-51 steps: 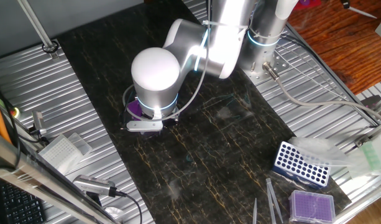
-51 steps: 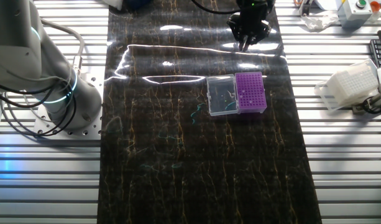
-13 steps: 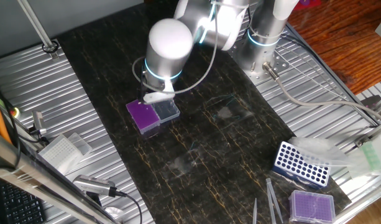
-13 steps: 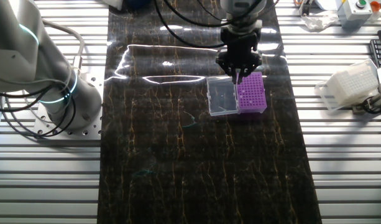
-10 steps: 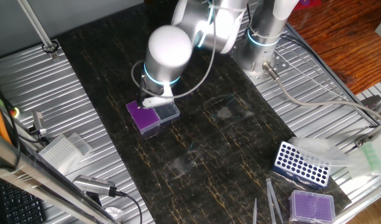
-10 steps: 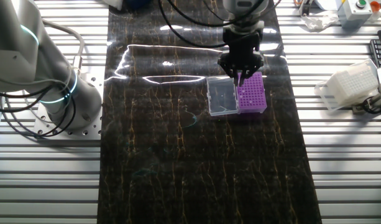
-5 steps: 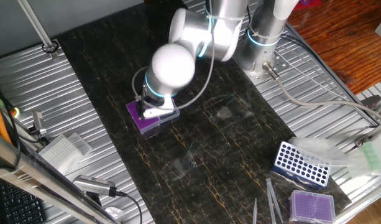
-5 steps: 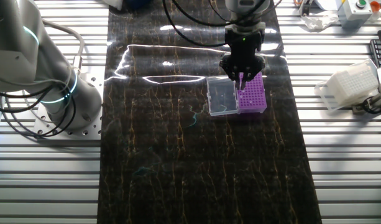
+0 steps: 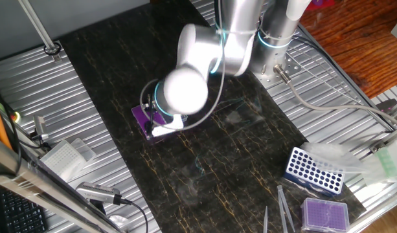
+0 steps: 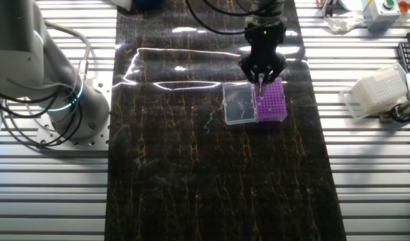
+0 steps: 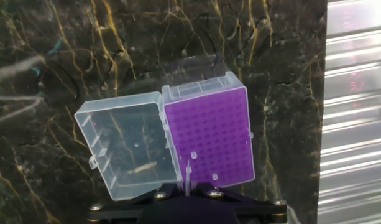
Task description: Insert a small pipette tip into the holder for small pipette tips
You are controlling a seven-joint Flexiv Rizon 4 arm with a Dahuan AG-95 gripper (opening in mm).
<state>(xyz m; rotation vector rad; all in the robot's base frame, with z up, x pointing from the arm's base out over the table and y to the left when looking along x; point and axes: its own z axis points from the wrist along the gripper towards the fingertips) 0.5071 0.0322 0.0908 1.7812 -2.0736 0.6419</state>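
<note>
The holder for small pipette tips [image 11: 208, 135] is a deep-purple rack with a fine grid of holes. Its clear lid [image 11: 125, 146] lies open to the left. In the hand view my gripper [image 11: 186, 185] is shut on the small pipette tip [image 11: 188, 170], a thin clear cone that points down over the near edge of the grid. In the other fixed view the gripper [image 10: 261, 78] hangs directly over the holder [image 10: 271, 102], beside the lid [image 10: 237, 104]. In one fixed view the arm's wrist [image 9: 183, 90] hides most of the holder [image 9: 144, 119] and the fingers.
A blue-and-white rack [image 9: 313, 171] and a paler lilac rack [image 9: 325, 213] stand at the mat's far corner, with tweezers [image 9: 283, 207] next to them. A white tip box [image 10: 378, 90] sits on the slatted metal [image 11: 358, 124] beside the mat. The arm's base [image 10: 54, 94] stands at the left.
The gripper has come from the back of the mat to above the holder. Over the last second it shifted from the lid's edge onto the purple grid and dropped lower.
</note>
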